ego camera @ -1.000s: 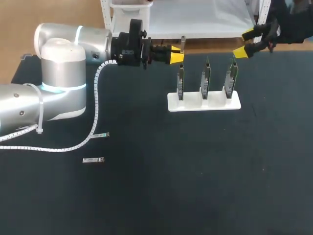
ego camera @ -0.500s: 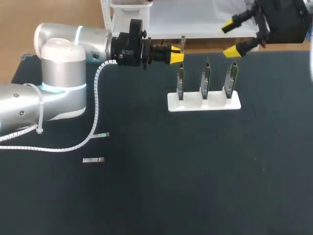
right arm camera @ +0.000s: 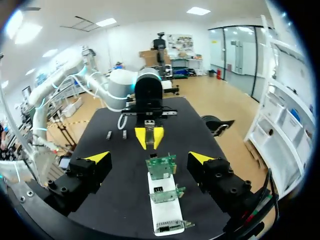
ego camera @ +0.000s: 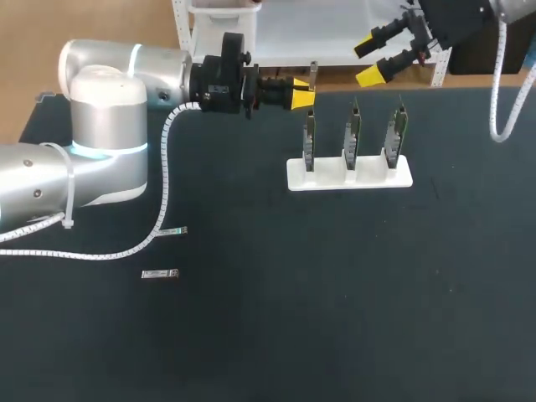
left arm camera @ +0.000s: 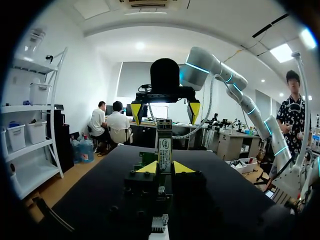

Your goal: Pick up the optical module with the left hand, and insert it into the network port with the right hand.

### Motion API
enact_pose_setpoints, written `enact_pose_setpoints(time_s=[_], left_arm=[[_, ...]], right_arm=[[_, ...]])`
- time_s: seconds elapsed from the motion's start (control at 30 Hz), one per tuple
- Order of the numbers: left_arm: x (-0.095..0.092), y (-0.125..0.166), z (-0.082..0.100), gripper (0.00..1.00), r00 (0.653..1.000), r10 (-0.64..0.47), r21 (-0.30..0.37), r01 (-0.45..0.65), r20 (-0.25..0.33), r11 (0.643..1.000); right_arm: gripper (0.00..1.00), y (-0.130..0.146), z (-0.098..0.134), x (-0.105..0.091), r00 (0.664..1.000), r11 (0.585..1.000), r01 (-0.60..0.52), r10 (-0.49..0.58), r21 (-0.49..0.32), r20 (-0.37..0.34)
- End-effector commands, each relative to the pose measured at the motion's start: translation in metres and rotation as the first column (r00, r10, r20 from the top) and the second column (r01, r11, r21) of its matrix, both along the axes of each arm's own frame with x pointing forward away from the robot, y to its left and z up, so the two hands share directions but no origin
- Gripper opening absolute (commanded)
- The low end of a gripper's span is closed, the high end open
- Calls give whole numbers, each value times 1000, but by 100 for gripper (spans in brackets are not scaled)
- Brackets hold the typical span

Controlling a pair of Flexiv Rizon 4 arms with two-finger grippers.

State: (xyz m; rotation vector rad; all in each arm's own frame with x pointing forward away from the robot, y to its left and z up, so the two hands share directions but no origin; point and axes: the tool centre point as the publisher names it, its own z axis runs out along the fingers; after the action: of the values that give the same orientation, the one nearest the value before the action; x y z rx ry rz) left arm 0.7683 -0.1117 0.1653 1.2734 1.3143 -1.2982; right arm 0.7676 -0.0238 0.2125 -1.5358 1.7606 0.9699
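Left end effector [ego camera: 303, 94] pinching upright optical module [left arm camera: 164, 145] between its tips; right end effector [ego camera: 368, 59] spread wide, apart from it

Our left claw [left arm camera: 164, 168] clamps the optical module [left arm camera: 164, 142] upright btwn its yellow tips; opp., our right claw [left arm camera: 164, 112], fingers spread, above black counter [left arm camera: 90, 186].
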Motion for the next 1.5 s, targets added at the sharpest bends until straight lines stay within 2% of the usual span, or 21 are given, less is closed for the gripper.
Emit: enact_pose_setpoints(time_s=[0.03, 0.43, 0.73, 0.93, 1.5], left_arm=[[-1, 0, -1, 0, 1000, 4, -1, -4, 1, 1000], [-1, 0, -1, 0, 1000, 4, -1, -4, 1, 1000], [-1, 0, -1, 0, 1000, 4, -1, -4, 1, 1000], [-1, 0, -1, 0, 1000, 4, -1, -4, 1, 1000], [-1, 0, -1, 0, 1000, 4, -1, -4, 1, 1000]], right_arm=[[100, 7, 1, 5, 975, 981, -187, 191, 44, -109], [100, 25, -5, -6, 975, 980, -196, 198, 32, -97], [100, 34, -4, -4, 994, 994, -105, 105, 22, -24], [100, 36, -6, -6, 999, 999, -39, 40, 36, -25], [100, 55, -5, -2, 1000, 999, 3, -3, 51, -1]])
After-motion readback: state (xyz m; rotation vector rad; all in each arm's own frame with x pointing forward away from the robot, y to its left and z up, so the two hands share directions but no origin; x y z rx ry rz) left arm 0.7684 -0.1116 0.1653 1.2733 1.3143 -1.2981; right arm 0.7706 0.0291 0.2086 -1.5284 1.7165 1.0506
